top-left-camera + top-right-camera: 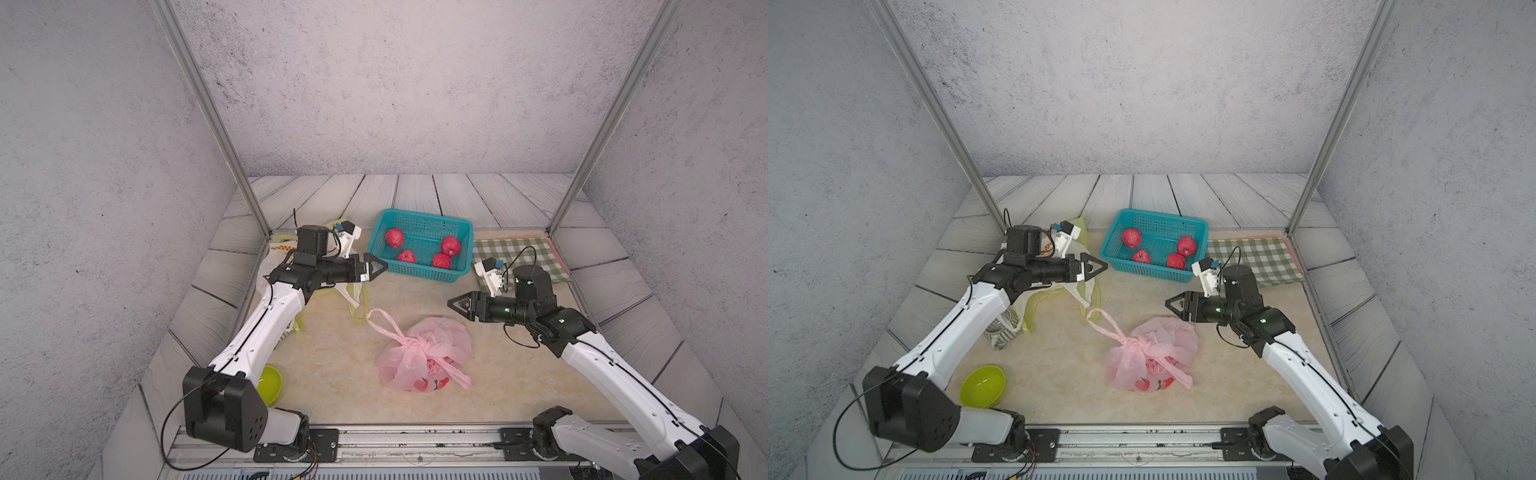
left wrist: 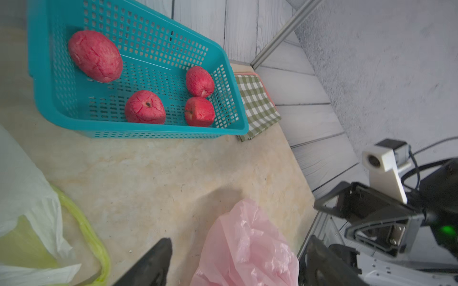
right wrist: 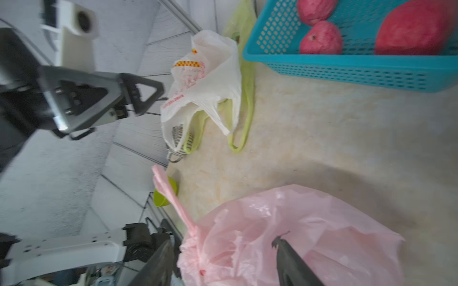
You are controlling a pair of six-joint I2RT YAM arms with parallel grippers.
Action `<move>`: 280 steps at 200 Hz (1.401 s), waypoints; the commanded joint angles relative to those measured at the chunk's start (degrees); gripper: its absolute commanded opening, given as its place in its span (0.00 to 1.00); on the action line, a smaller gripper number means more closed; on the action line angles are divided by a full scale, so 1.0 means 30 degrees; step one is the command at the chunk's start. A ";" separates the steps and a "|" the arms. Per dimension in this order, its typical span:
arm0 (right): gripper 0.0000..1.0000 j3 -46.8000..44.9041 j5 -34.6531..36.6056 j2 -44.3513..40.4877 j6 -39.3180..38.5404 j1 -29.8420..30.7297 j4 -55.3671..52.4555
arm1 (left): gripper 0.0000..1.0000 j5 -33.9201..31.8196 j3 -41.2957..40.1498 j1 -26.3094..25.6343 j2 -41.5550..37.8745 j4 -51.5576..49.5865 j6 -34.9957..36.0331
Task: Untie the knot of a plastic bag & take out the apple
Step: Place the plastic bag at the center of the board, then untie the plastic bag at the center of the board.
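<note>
My teal basket (image 1: pixel 424 217) holds four red fruits (image 1: pixel 394 237). The pink bag (image 1: pixel 440 336) lies knotted mid-table, something red inside. I see both arms hovering either side, left gripper (image 1: pixel 382 266) and right gripper (image 1: pixel 452 303) released, empty.

Matched pair of arms.
- Left arm (image 1: pixel 266 328), right arm (image 1: pixel 623 382): glossy white link shells, a thin black line along each.
- Joint housings (image 1: pixel 224 411): boxy, black, with a cluster of small screw holes.
- Left gripper (image 1: pixel 376 268), right gripper (image 1: pixel 459 305): black, open-frame triangular fingers.
- Wrist camera mounts (image 1: pixel 349 237): white, each with a blue fitting (image 1: pixel 338 227), possibly a connector.
- Cables (image 1: pixel 163 428): thin, black, looped outside.
- Indicator lights (image 1: pixel 508 309): green, on the right arm's black wrist section.
</note>
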 commanded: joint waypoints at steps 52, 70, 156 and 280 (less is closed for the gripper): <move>0.68 -0.3009 0.1262 -0.0879 -0.1243 0.0237 -0.2954 | 0.81 -0.8743 -0.3163 -0.9367 -0.6924 -0.5809 -0.0223; 0.67 -0.4252 -0.0179 -0.1089 -0.0012 0.0576 -0.1452 | 0.82 -1.2882 -0.4012 -1.3267 -0.6363 -0.5989 -0.0485; 0.71 -0.4998 0.0887 -0.3339 0.0054 0.1816 -0.1610 | 0.83 -1.8040 -0.4117 -1.6244 -0.2982 -0.6245 -0.0870; 0.66 -0.5101 0.0574 -0.0370 0.1599 0.3109 0.1624 | 0.78 -1.6337 -0.5096 -1.6207 -0.0809 -0.2642 -0.1545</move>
